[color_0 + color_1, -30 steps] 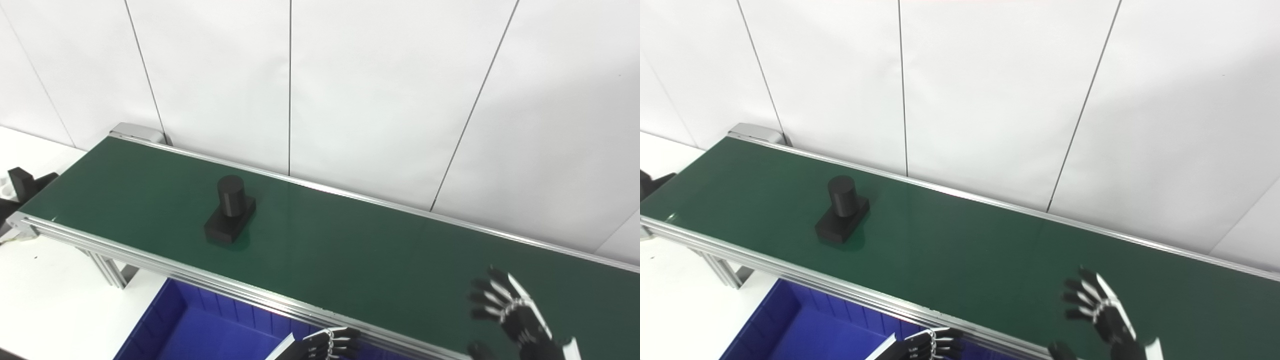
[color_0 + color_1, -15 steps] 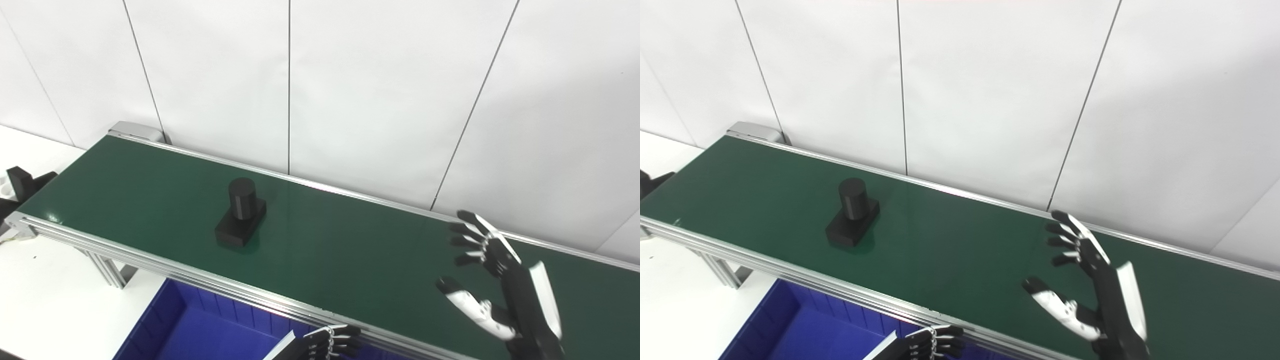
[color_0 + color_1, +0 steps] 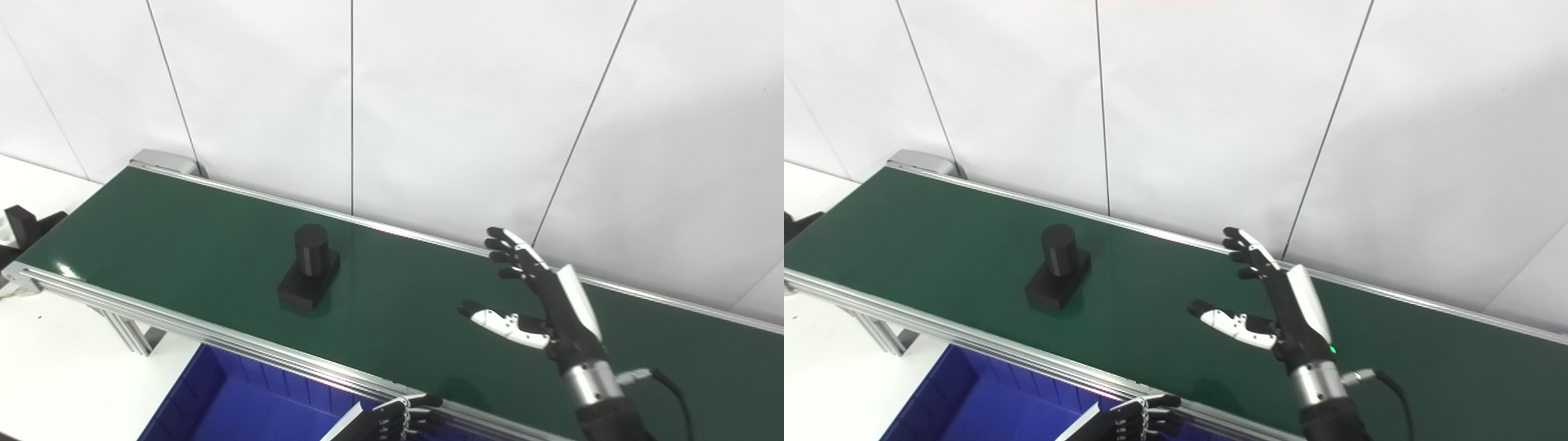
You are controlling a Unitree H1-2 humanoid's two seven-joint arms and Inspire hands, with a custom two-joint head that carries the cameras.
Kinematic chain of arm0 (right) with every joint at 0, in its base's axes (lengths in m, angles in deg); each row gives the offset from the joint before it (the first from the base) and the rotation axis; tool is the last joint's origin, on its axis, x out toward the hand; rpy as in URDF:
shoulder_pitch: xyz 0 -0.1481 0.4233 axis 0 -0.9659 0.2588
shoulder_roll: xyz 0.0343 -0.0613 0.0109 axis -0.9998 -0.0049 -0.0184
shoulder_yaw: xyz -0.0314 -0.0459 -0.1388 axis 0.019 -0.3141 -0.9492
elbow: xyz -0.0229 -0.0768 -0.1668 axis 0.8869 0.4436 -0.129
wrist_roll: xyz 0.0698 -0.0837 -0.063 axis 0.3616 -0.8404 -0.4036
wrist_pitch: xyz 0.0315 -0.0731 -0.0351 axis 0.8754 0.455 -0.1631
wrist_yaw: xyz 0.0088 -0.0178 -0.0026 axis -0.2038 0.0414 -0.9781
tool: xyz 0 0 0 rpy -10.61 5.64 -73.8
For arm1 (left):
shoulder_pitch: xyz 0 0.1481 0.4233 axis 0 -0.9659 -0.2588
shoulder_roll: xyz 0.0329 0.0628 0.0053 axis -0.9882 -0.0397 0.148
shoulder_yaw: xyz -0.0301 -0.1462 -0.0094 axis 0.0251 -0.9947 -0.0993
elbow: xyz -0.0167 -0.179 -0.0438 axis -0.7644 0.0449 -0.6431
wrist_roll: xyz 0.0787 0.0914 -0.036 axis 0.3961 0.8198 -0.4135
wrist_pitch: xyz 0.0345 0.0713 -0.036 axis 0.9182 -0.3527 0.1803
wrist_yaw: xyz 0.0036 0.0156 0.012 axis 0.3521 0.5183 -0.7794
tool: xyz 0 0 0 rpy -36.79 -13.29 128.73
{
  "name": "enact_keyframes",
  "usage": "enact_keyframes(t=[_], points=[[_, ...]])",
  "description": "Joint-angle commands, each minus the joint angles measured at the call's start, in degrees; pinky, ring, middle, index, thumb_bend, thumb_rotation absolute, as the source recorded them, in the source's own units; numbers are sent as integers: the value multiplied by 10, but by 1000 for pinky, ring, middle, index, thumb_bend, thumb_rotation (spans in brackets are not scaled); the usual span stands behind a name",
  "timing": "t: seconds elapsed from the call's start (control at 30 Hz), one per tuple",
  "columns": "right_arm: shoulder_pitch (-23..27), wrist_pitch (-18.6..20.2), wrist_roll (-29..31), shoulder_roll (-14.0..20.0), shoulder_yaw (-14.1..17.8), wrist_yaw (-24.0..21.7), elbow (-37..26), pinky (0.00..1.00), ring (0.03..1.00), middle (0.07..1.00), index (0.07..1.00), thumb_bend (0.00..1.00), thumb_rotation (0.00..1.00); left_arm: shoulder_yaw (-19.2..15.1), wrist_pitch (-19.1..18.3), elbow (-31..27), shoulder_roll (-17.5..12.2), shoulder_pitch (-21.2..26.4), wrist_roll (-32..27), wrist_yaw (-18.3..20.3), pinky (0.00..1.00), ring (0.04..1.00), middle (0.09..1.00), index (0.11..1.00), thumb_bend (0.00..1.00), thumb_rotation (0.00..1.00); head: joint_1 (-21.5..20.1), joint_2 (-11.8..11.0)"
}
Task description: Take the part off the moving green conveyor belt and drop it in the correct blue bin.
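In the left eye view I have the right hand (image 3: 545, 300) raised over the belt (image 3: 184, 239), fingers spread and thumb held wide, holding nothing; I keep it apart like that so it forms a pocket facing the part (image 3: 309, 267). The part, a black cylinder upright on a flat block, sits on the belt well to the left of that hand, nothing touching it. I judge the hand is placed to meet the part as the belt carries it, not to chase it. The left hand (image 3: 401, 419) shows only as curled fingers at the bottom edge, just beside the belt's near rail and over the bin (image 3: 202, 398); whether it is closed or merely relaxed I cannot tell. In the right eye view the layout reads the same: the part (image 3: 1058, 267) stands mid-belt, the right hand (image 3: 1280, 300) is apart from it with palm turned toward it, and the left hand (image 3: 1139, 421) waits low by the rail. The bin (image 3: 937, 407) lies below the belt's near edge, handy for a short drop once I have the part.
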Motion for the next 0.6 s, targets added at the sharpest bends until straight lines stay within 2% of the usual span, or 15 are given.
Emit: enact_keyframes(t=[0.0,0.33,0.57], points=[[38,-20,-2,-10,-4,11,15,766,834,844,880,675,402,1,21,-13,1,5,-4,5,706,760,785,839,1000,265,0,1],[107,-32,-21,-37,-27,34,127,750,836,851,897,724,443,7,23,-15,2,1,1,4,706,762,791,839,1000,258,3,1],[124,-46,-24,-51,-38,44,172,759,832,843,902,723,425,13,27,-17,1,-3,3,5,707,759,801,841,991,244,2,4]])
